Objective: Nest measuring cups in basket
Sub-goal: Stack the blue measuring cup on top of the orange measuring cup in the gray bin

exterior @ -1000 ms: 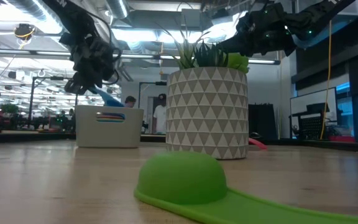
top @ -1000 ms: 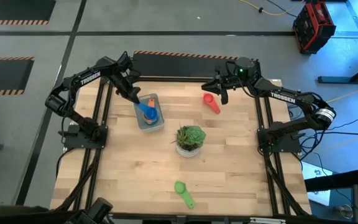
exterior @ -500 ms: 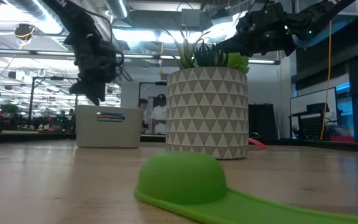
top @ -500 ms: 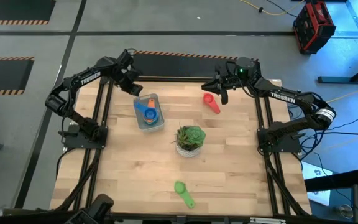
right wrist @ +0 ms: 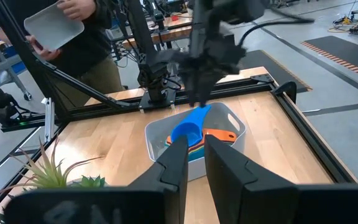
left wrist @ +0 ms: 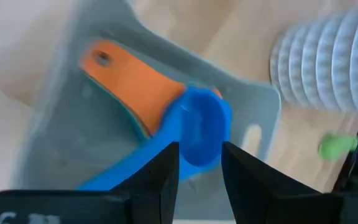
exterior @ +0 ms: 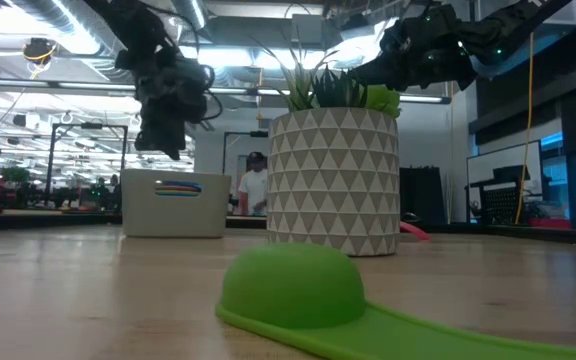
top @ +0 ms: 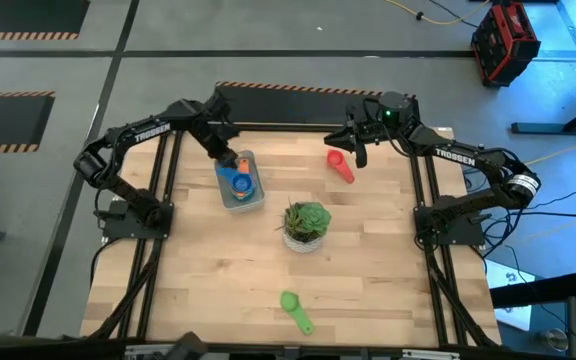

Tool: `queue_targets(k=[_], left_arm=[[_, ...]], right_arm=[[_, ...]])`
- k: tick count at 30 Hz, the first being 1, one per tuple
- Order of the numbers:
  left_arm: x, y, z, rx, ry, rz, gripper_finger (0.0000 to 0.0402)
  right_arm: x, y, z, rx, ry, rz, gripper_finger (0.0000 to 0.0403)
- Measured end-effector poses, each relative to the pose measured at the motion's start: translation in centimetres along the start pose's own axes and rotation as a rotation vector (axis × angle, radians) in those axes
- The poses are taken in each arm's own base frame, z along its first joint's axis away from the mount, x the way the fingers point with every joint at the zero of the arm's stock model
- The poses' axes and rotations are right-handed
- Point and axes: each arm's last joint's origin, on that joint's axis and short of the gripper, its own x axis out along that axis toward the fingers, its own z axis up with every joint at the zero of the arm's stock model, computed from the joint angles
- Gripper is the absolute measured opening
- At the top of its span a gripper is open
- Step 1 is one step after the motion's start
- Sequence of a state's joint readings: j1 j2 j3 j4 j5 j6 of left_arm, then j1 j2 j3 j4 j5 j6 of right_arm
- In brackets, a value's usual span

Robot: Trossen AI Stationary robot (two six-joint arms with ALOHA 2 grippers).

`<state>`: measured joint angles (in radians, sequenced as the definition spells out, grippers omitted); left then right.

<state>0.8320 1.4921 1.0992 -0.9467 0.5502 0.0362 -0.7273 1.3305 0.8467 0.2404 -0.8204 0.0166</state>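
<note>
The grey-white basket (top: 252, 199) stands at the far left of the table and holds nested measuring cups. A blue cup (left wrist: 201, 127) lies on top, its bowl in an orange cup (left wrist: 129, 81) and its handle (right wrist: 197, 115) slanting up. My left gripper (top: 230, 158) hovers open just above the basket's far end, clear of the cups. A red cup (top: 340, 166) lies at the far right. My right gripper (top: 356, 152) hangs beside it with only a narrow gap between its fingers and nothing in them. A green cup (top: 294, 309) lies bowl down near the front edge.
A white patterned pot with a green plant (top: 306, 223) stands mid-table between the basket and the green cup. A person holding a white tray (right wrist: 53, 26) stands beyond the table's left side. Bare wood lies around the green cup (exterior: 293, 285).
My left gripper has let go of the blue cup, which now lies in the basket on the orange one. The gripper drew back toward the far left corner, then swung right again over the basket's far end, rolling as it went. My right arm has kept still.
</note>
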Motion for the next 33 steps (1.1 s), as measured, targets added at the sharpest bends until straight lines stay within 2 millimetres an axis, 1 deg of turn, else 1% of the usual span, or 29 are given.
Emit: queue_targets(k=[3,8,13,18,33], left_arm=[[1.0,-1.6,-0.6,0.035,0.087,0.025,0.0112],[2.1,-3.6,-2.0,0.089,0.229,0.133,0.0112],[2.9,-4.9,-2.5,0.165,0.270,0.246,0.0112],[3.3,-5.5,-2.5,0.214,0.266,0.328,0.0112],[3.1,-5.1,-2.4,0.210,0.253,0.356,0.0112]], right_arm=[[0.0,0.0,0.0,0.000,0.000,0.000,0.0059],[0.0,0.0,0.0,0.000,0.000,0.000,0.0059],[0.0,0.0,0.0,0.000,0.000,0.000,0.0058],[0.0,0.0,0.0,0.000,0.000,0.000,0.0059],[0.0,0.0,0.0,0.000,0.000,0.000,0.0058]])
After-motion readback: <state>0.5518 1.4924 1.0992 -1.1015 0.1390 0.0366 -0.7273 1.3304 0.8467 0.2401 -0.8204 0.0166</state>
